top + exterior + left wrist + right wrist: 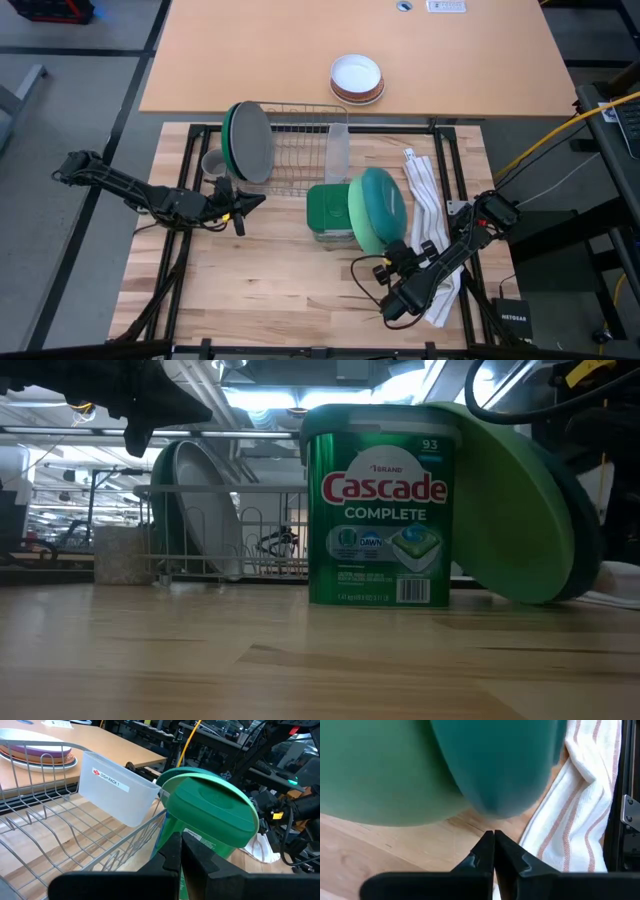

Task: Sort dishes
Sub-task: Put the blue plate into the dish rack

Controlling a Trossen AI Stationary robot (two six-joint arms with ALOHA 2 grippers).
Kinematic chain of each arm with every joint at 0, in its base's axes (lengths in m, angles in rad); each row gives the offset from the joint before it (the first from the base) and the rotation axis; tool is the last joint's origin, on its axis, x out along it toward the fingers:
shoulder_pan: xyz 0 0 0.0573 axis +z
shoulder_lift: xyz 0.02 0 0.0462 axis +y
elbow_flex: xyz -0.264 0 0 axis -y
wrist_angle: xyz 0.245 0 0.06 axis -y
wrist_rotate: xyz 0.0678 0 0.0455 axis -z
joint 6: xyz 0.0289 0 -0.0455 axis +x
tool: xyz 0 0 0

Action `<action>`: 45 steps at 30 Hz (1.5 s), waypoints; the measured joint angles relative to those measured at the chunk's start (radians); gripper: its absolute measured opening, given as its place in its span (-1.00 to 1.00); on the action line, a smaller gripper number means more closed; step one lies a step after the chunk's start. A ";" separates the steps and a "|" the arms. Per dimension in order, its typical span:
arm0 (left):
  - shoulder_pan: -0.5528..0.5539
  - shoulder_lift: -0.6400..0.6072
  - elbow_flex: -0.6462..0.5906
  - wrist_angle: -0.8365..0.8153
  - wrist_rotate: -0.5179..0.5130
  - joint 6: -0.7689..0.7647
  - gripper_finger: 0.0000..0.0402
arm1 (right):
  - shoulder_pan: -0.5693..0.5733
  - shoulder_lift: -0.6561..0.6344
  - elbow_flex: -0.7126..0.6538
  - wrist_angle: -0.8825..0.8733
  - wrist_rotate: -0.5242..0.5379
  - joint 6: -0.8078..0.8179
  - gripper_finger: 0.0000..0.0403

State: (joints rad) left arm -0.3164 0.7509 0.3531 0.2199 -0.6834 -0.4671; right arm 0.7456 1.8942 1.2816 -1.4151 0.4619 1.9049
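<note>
A dark green plate point(230, 135) and a grey plate point(252, 142) stand on edge in the left end of the wire dish rack point(300, 150). A small grey mug point(213, 162) stands left of the rack. A light green plate point(358, 215) and a teal plate point(385, 203) lean on edge against a green Cascade tub point(325, 212). My left gripper point(247, 204) is shut and empty, just near of the rack and above the table. My right gripper point(494, 836) is shut and empty, just near of the teal plate's lower edge point(495, 810).
A white striped towel point(425, 200) lies right of the leaning plates, under my right arm. The rack's clear plastic cup point(117, 787) hangs on its right end. A white bowl on brown-rimmed ones point(357, 78) stands on the far table. Bare wood lies near the front edge point(280, 290).
</note>
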 joint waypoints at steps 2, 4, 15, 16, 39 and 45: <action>0.000 0.000 0.000 0.000 0.000 0.000 -0.99 | 0.000 0.000 0.000 0.000 -0.009 0.000 -0.92; 0.000 0.000 0.000 0.000 0.000 0.000 -0.99 | 0.000 0.000 0.000 0.002 -0.020 0.001 -0.88; 0.000 0.000 0.000 0.000 0.000 0.000 -0.99 | 0.000 0.000 0.000 0.004 -0.063 -0.011 -0.84; 0.000 0.000 0.000 0.000 0.000 0.000 -0.99 | 0.000 0.000 0.000 0.004 -0.063 -0.023 -0.84; 0.000 0.000 0.000 -0.037 0.000 -0.003 -0.99 | 0.000 0.000 0.000 0.008 -0.142 -0.028 -0.84; 0.000 0.000 0.000 -0.085 0.000 -0.030 -0.99 | 0.000 0.000 0.000 0.008 -0.144 -0.028 -0.84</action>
State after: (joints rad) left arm -0.3164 0.7507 0.3531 0.1350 -0.6833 -0.4970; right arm 0.7456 1.8942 1.2816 -1.4067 0.3179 1.8771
